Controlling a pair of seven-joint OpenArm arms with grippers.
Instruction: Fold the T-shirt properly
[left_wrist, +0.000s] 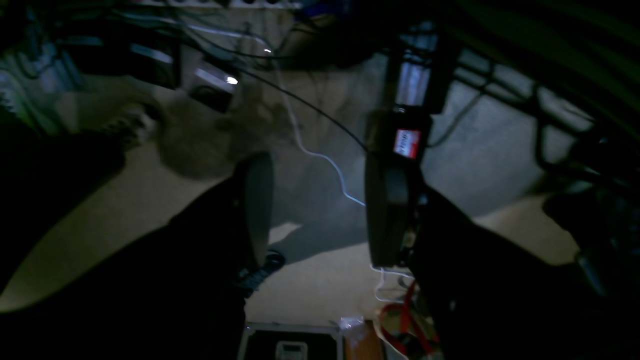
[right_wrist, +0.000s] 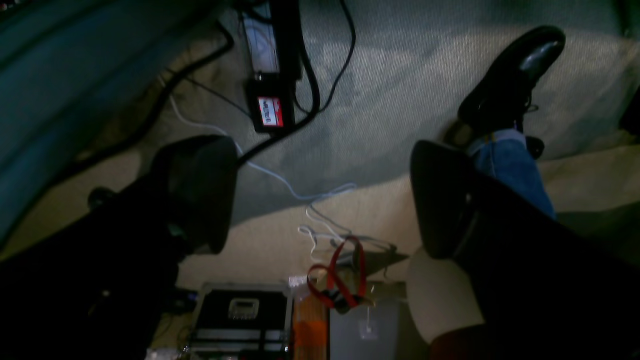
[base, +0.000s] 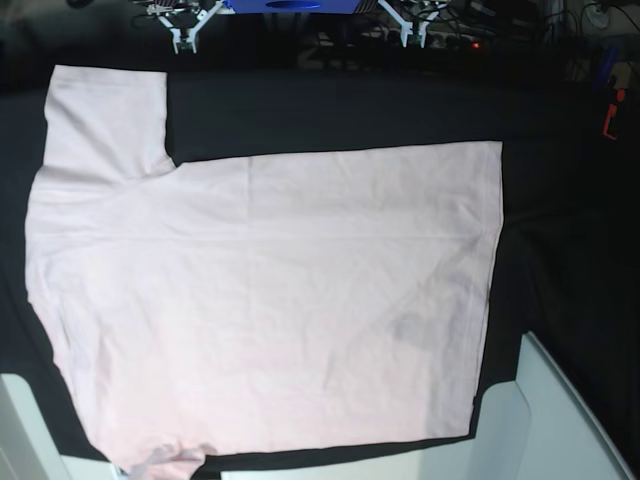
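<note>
Item: pale pink short-sleeved cotton T-shirt (base: 270, 300), flat on black table cloth (base: 330, 110), soft, limp; I'd pinch hem corners; left gripper (left_wrist: 320, 210) and right gripper (right_wrist: 320, 195) both agape, empty.

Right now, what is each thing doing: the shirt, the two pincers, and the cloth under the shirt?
T-shirt: spread flat, plain pink side up, not folded yet, one sleeve sticking out at the top left.
Black table cloth: lying flat under the T-shirt.
Left pincer: open, holding nothing, pointing at the floor.
Right pincer: wide open, holding nothing, pointing at the floor.
</note>
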